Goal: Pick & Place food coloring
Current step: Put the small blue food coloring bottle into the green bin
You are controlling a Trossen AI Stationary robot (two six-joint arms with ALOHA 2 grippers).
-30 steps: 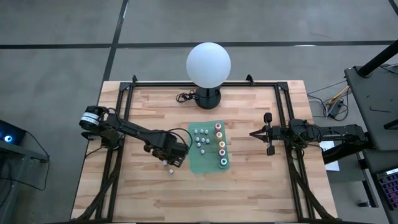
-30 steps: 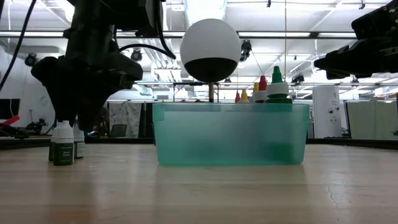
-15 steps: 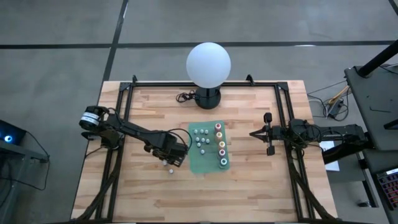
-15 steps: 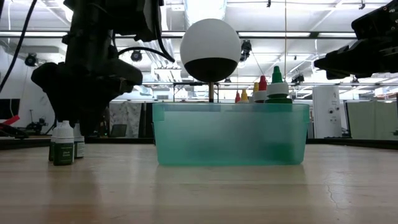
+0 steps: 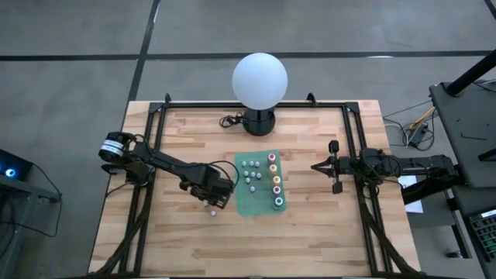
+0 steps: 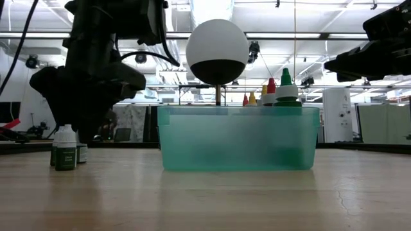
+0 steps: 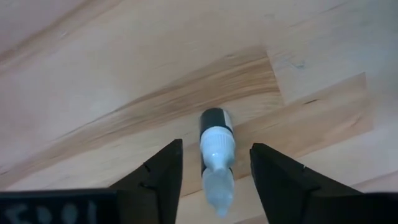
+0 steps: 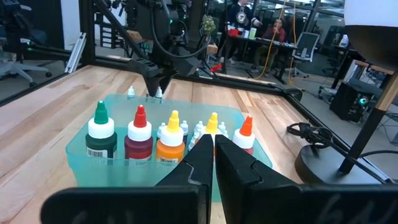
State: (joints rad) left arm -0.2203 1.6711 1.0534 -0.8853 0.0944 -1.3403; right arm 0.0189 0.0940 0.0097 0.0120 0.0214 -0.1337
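Left hand point(image 7: 214, 171) spread – right hand point(image 8: 214, 152) closed

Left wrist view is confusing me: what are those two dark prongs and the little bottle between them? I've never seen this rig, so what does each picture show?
The prongs are the two fingers of the left end effector, seen from a camera on that arm's wrist. They stand open on either side of a small whitish food coloring bottle, which stands on the wooden table. Nothing is gripped yet.

The high view looks straight down on both dark arms. The low view looks level across the tabletop. The right wrist view looks past the right end effector, which is shut, holds nothing and waits to the right of the tray.

On the table are a green translucent tray holding coloured-top bottles and small whitish ones, a white globe lamp, and a few small bottles to the left of the tray.
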